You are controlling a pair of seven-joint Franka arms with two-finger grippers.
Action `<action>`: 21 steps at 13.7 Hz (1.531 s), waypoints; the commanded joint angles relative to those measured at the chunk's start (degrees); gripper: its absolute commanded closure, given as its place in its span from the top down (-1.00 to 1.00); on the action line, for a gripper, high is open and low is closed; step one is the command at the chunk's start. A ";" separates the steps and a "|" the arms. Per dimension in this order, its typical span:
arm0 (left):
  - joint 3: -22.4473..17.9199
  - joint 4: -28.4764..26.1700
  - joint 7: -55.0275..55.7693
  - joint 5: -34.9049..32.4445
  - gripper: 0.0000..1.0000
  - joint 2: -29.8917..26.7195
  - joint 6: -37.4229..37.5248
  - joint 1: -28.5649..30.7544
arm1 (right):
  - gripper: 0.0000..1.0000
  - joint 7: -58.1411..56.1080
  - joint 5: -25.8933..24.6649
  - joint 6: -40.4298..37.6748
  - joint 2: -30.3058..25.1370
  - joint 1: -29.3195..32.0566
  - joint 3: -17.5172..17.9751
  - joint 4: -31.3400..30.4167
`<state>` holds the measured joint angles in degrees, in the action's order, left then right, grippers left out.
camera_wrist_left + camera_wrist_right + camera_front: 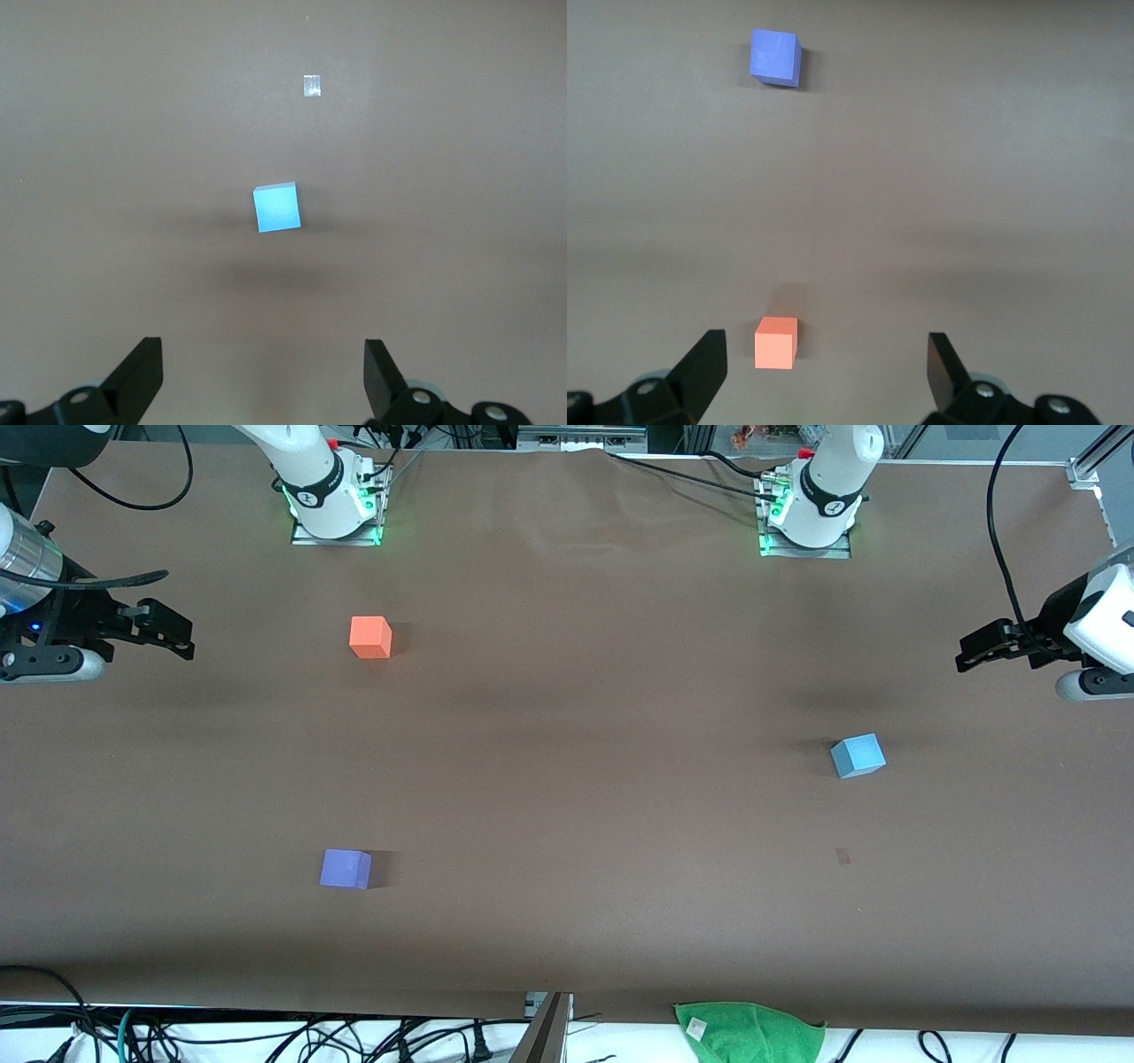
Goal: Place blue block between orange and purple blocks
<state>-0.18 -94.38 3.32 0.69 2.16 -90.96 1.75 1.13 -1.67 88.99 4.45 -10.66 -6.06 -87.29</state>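
Left end effector (967, 657) hangs in the air over the left arm's end of the bench (567, 797), fingers spread wide apart, holding nothing. In the left wrist view its 2 fingers (142, 372) frame bare bench, with the blue block (277, 207) lying well apart from them. Right end effector (182, 638) hangs over the right arm's end of the bench, fingers also spread apart and empty; in the right wrist view the orange block (776, 342) sits between the 2 fingertips (946, 365) but lower down on the bench, not touched.

Blue block (858, 755) rests flat on the bench toward the left arm's end, slightly turned, alone. Orange block (370, 637) sits toward the right arm's end, farther from the front camera. Purple block (345, 868) sits at the same end, nearer the front camera, well apart from the orange one; seen too in the right wrist view (775, 57). The gap between the orange and purple blocks holds no block.

Small pale tape scrap (311, 86) lies near the blue block, nearer the front camera. Green cloth (749, 1029) lies at the bench edge nearest the front camera.
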 commanded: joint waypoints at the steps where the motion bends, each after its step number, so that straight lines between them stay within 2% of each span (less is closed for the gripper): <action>1: 0.00 1.92 -0.77 -1.30 1.00 0.92 1.57 0.36 | 1.00 -0.26 0.70 -0.31 -0.94 0.29 0.08 -0.69; 13: -0.26 2.09 -0.24 -1.65 1.00 1.09 1.66 0.36 | 1.00 -0.25 0.70 -0.31 -0.94 0.29 0.08 -0.69; 21: -0.35 2.88 -1.12 -1.74 1.00 1.36 4.30 0.71 | 1.00 -0.25 0.70 -0.40 -0.94 0.29 0.08 -0.69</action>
<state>-0.62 -93.61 3.29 0.36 2.58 -88.32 2.02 1.13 -1.67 88.94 4.45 -10.66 -6.06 -87.29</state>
